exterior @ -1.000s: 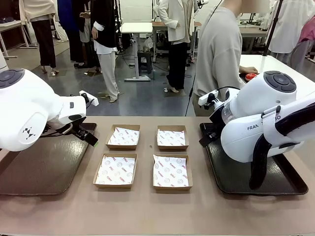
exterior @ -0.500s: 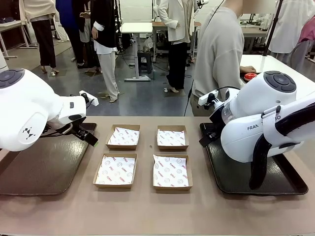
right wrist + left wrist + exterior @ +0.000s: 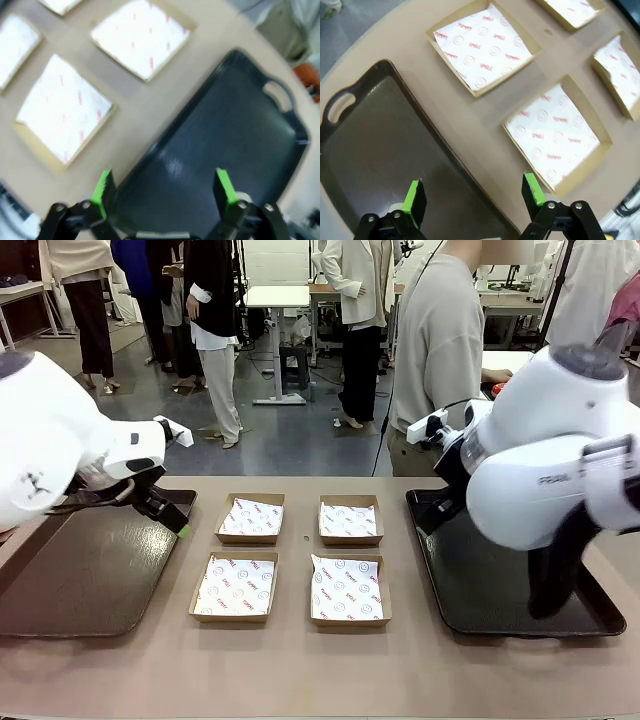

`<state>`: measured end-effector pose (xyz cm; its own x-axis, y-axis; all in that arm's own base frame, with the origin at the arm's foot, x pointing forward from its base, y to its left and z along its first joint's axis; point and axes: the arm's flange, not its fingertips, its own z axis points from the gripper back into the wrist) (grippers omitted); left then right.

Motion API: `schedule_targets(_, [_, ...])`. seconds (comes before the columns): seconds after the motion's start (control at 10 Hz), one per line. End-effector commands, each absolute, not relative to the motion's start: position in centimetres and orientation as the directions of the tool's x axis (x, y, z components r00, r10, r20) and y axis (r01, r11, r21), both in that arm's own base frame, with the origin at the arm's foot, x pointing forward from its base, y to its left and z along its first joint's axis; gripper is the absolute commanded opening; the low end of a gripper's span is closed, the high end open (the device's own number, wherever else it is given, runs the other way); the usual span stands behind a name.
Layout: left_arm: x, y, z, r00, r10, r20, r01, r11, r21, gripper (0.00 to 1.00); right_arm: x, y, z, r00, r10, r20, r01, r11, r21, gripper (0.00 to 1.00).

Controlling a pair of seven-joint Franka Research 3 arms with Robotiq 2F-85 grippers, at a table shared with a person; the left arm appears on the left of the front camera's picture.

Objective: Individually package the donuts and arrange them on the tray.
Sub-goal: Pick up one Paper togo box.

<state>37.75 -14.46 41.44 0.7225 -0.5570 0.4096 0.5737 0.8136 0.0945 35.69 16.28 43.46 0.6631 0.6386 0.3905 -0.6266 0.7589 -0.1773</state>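
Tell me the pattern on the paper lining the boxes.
The paper is white with red words; clearest in left wrist view.

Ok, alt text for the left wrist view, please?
The open left gripper hangs above the edge of a dark tray, holding nothing. Beside the tray, on the tan table, sit brown cardboard boxes lined with printed white paper.

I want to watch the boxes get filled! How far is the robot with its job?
Done: four boxes lined with paper sit between the left tray and right tray. In hand: nothing; the left gripper and right gripper are open, each above its tray. Left: everything else. The boxes hold just paper, and none is on a tray yet.
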Motion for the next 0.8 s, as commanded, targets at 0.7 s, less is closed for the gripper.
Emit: schedule_targets(0.7, [29.9,-12.1,50.0,0.730,-0.604,0.319,0.625,0.779,0.046,1.00,28.5,13.0,49.3,0.740,0.633,0.228,-0.618,0.774,-0.142,1.00])
